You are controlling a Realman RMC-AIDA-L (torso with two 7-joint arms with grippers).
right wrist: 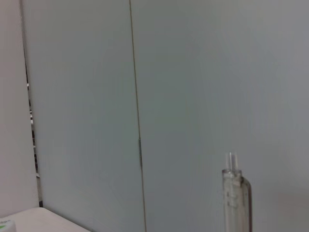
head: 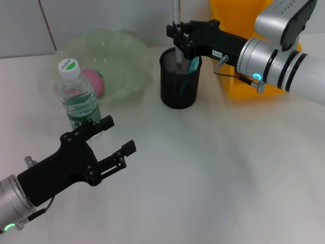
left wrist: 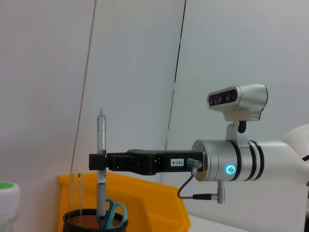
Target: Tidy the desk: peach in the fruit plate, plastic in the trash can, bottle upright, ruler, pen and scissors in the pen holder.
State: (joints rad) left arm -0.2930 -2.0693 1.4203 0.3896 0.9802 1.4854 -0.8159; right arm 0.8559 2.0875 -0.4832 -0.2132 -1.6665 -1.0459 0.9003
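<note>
While our right gripper (head: 179,44) pinches the pen (left wrist: 101,169) upright, long axis vertical, tip already inside the pen holder (head: 180,81) mouth beside the scissors (left wrist: 115,211), we just need to let go; left gripper (head: 112,140) idles open, near the bottle (head: 76,94).

Black wire-mesh pen holder (head: 179,81), clear glossy plastic pen (left wrist: 101,164), translucent green plastic fruit plate (head: 122,61), smooth matt white worktop (head: 213,173)
</note>
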